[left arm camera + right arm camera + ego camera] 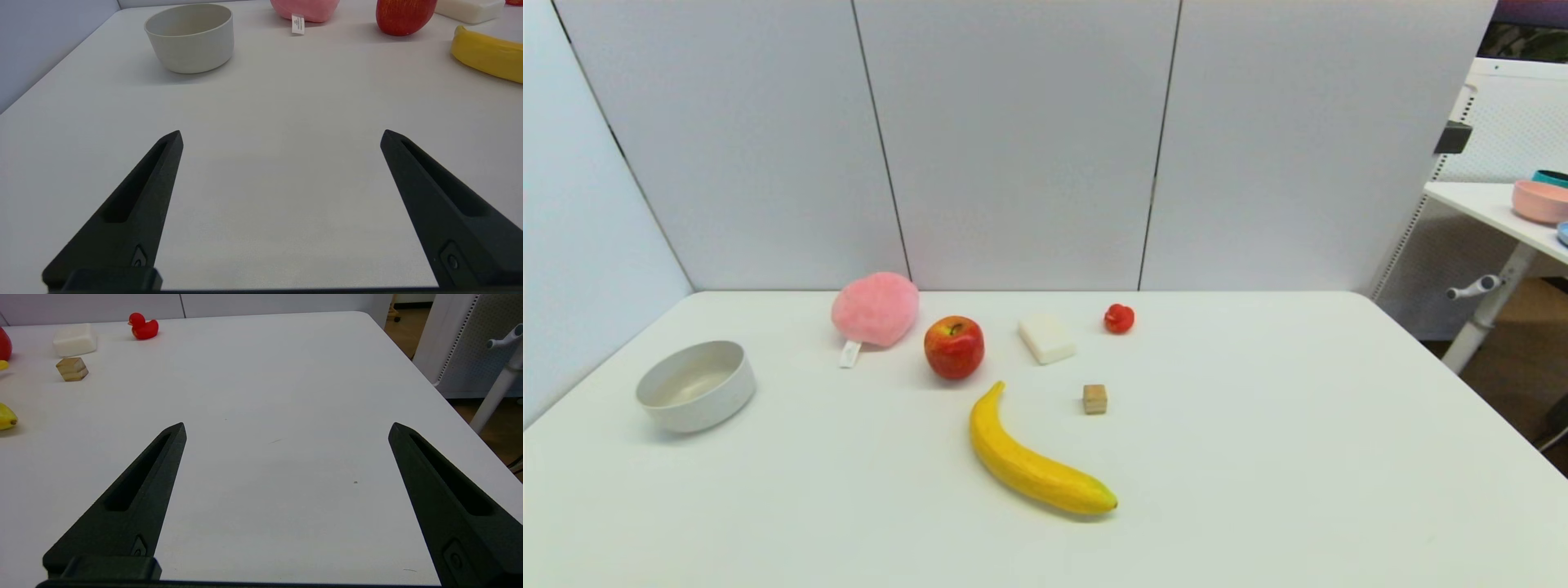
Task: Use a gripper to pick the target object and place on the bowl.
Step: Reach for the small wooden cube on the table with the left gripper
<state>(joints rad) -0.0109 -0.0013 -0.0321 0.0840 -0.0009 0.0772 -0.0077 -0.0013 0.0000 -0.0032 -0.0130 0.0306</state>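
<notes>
- Two claws are seen, one in each wrist view, and both are held low over the table point(1258, 457) with nothing in them.
- The left claw point(282, 136) is spread wide open, and only bare table is seen between its fingers.
- The right claw point(286, 428) is spread just as wide, and nothing is gripped by it.
- Neither claw is seen in the head view, so both are probably kept back near the robot, waiting for a start.
- The little wooden cube point(1094, 398) is set flat on the table, just beside the stem end of the banana point(1033, 457) and in front of the white block point(1046, 338).
- The cube is not touched by anything, so the pick is not yet begun.
- From the right claw, the cube point(72, 368) is seen well ahead and off to the robot's left, well apart from the fingers.
- The cube is not seen from the left claw at all.
- The white bowl point(695, 386) is placed far on the left side, well apart from the cube, with the apple point(953, 346) between them.
- The right claw is judged to be the nearer one, so a reach forward and toward the left is called for.
</notes>
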